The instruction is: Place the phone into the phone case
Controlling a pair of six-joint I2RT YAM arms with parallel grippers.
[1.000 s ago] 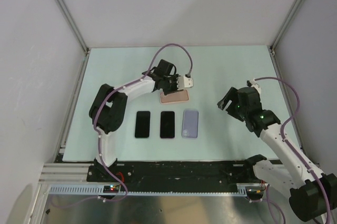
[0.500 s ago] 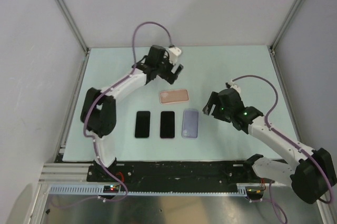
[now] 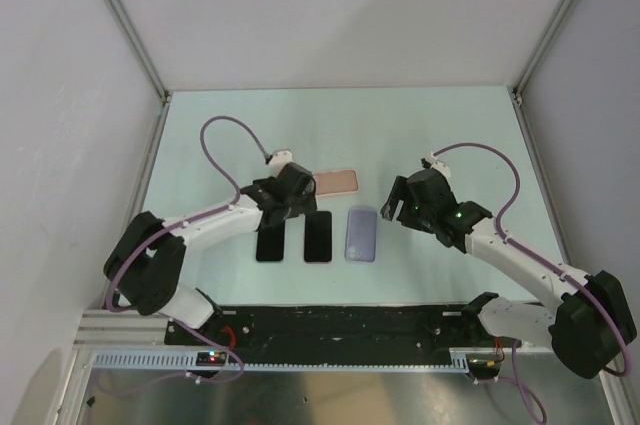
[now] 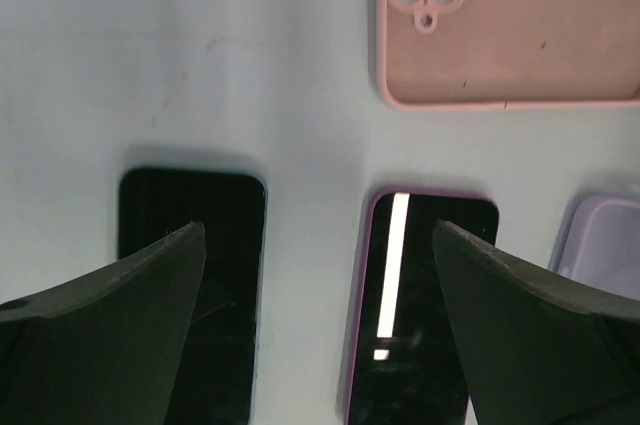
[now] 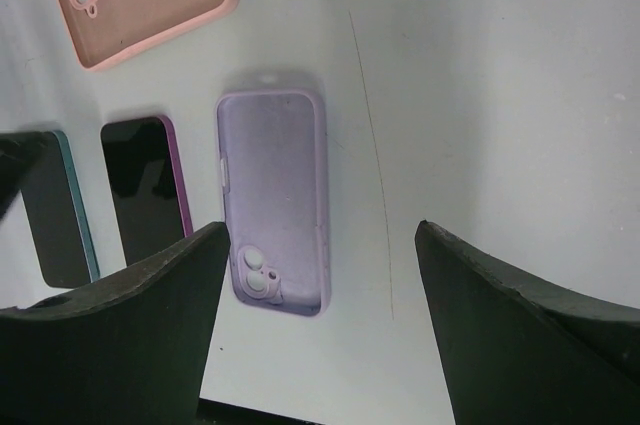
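A pink phone case [image 3: 336, 181] lies hollow side up behind a row of three things. In that row are a black phone [image 3: 270, 237] with a teal edge, a black phone [image 3: 318, 236] with a magenta edge, and a lavender case [image 3: 361, 234] lying hollow side up. My left gripper [image 3: 290, 213] hovers open over the gap between the two phones, nothing between its fingers [image 4: 140, 285]. My right gripper [image 3: 393, 205] hangs open just right of the lavender case [image 5: 272, 195], holding nothing. In the left wrist view the pink case [image 4: 510, 25] lies beyond the magenta-edged phone [image 4: 425, 305].
The pale table [image 3: 450, 125] is walled by white panels with metal posts at the back corners. A black rail [image 3: 340, 325] runs along the near edge by the arm bases. Cables loop above both arms.
My left gripper opened off the pink case, swung up and back, then came forward over the two phones. My right arm moved left toward the lavender case.
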